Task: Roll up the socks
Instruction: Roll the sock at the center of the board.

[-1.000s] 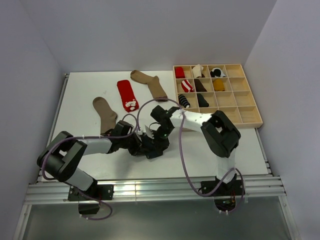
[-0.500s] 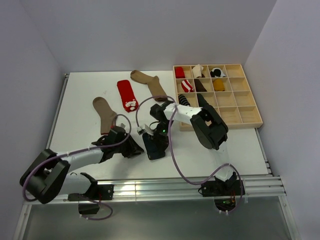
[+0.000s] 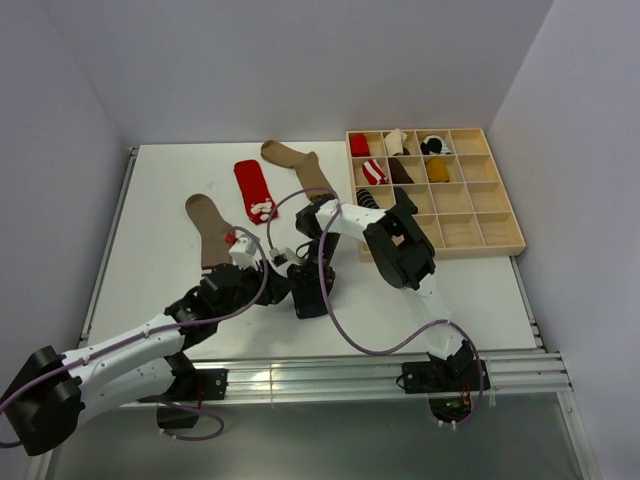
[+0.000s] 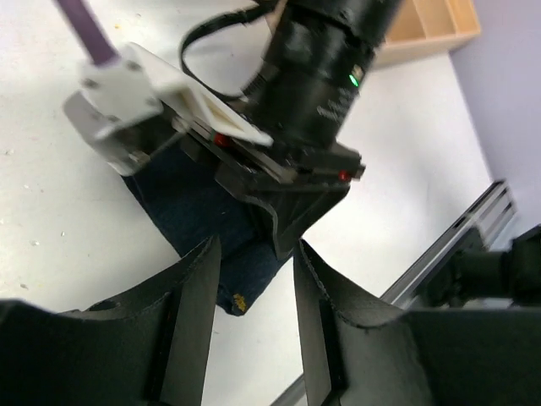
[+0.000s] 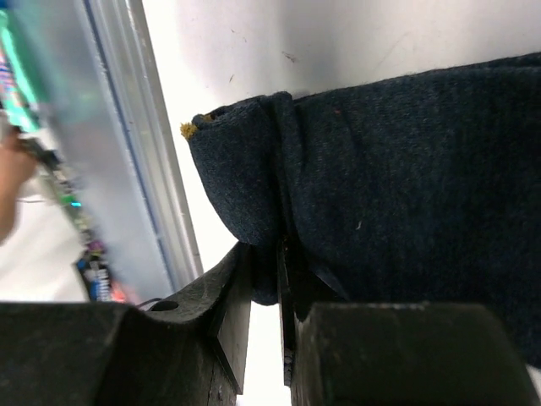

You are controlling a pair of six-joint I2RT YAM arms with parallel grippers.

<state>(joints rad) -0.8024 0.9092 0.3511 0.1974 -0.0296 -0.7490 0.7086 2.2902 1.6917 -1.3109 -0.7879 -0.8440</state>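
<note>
A navy sock lies folded on the white table, and my right gripper is shut on its folded edge. In the left wrist view the same navy sock lies under the right gripper's black body. My left gripper hovers open just short of the sock's end, nothing between its fingers. From above, the left gripper sits left of the right gripper. Farther back lie a brown sock, a red sock with a white motif and a tan sock.
A wooden compartment tray at the back right holds several rolled socks in its upper left cells. A metal rail runs along the near table edge. Purple cables loop over both arms near the navy sock.
My left gripper has opened and risen. The right gripper stays shut on the sock.
</note>
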